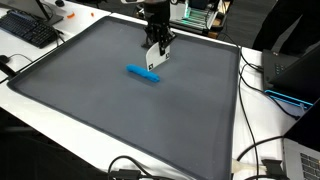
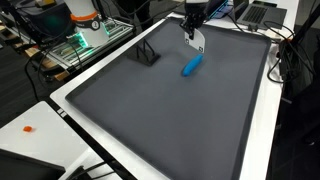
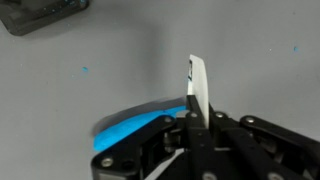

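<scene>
Blue cylindrical dough stick [image 1: 143,73] lies flat on dark grey mat [image 1: 90,120], far half, roughly mid-width. Your gripper [image 1: 156,60] hangs well above one end of it in both exterior views. White scraper blade shows in wrist view, and jaws nearly shut. White scraper held in grip. Stick not yet grasped, not lifted.

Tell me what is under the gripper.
A blue roll of dough lies on the gray mat below the gripper. In the wrist view the gripper covers part of the roll; that part cannot be seen.
</scene>
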Controlling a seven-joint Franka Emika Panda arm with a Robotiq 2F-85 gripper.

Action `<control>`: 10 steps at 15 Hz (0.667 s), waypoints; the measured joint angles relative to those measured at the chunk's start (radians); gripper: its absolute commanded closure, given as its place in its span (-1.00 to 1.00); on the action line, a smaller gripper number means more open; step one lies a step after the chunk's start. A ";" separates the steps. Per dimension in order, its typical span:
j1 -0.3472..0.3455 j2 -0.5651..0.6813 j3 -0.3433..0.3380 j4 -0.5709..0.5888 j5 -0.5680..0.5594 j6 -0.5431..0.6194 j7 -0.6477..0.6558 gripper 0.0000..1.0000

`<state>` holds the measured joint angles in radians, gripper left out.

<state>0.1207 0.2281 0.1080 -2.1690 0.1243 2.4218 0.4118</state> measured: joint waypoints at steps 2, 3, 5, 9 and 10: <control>0.002 0.003 0.000 0.012 -0.001 -0.023 -0.050 0.98; 0.003 0.007 0.001 0.020 -0.001 -0.032 -0.077 0.98; 0.003 0.021 0.001 0.040 -0.002 -0.042 -0.125 0.98; 0.007 0.065 0.000 0.095 -0.044 -0.089 -0.183 0.98; 0.009 0.078 -0.001 0.109 -0.061 -0.100 -0.185 0.98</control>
<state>0.1300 0.3063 0.1071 -2.0595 0.0635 2.3218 0.2272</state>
